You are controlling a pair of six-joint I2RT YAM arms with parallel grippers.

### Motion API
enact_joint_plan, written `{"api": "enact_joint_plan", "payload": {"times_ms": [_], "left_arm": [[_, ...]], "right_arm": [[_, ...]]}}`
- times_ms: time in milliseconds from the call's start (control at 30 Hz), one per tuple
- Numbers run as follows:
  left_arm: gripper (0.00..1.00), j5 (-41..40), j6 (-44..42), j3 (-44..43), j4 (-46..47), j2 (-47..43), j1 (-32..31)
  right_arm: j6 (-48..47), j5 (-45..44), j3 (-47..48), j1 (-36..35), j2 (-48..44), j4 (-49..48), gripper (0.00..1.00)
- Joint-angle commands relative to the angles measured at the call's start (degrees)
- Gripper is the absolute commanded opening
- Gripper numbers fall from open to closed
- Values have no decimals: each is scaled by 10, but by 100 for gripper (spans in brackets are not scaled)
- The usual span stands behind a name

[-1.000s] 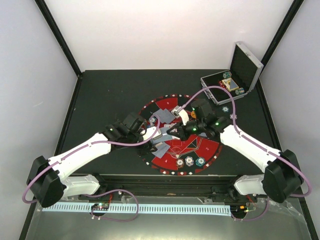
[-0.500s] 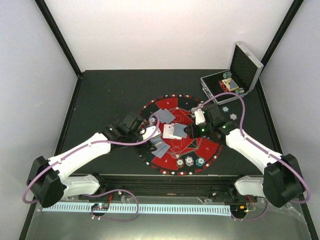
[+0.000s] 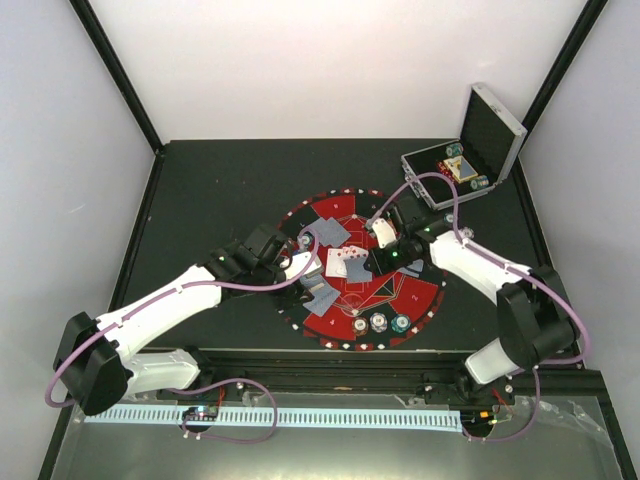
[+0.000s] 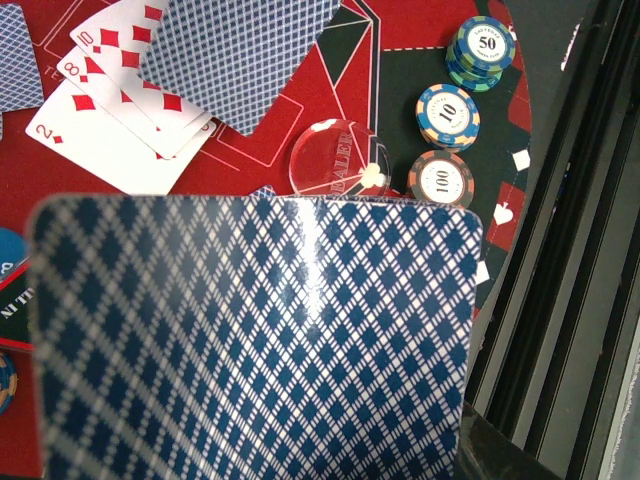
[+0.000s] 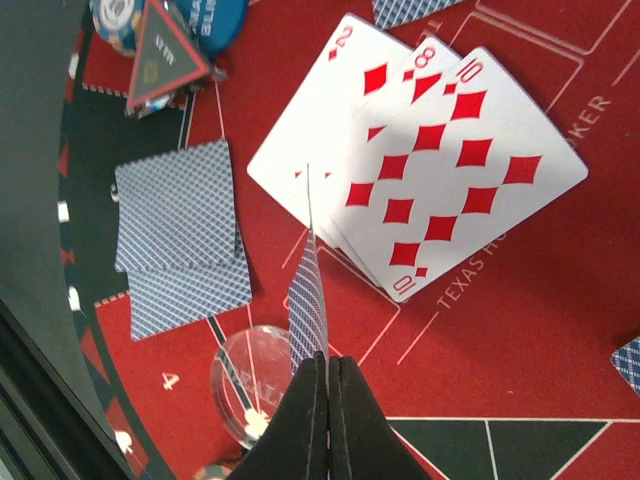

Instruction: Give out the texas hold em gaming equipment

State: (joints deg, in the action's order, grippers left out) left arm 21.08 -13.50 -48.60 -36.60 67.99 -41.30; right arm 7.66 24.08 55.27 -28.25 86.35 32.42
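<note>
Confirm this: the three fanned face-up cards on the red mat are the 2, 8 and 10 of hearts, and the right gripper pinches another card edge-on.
Wrong suit: the right wrist view shows the fanned face-up cards on the red mat are the 2, 8 and 10 of diamonds. The right gripper does pinch another card edge-on.

Glossy card (image 4: 250, 330), seemingly clear-plastic disc (image 4: 335, 170)
</note>
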Motion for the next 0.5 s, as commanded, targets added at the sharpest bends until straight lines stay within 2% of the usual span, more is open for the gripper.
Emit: {"api": "enact_joint_plan", "payload": {"times_ms": [0,467], "left_arm": [[37,3,-8,-11,6,-9,4],[37,5,-8,-10,8,-12,5]], "right_arm": [[-80,12,37,0,29,58,1],[-130,-16,107,0,134,83,1]]}}
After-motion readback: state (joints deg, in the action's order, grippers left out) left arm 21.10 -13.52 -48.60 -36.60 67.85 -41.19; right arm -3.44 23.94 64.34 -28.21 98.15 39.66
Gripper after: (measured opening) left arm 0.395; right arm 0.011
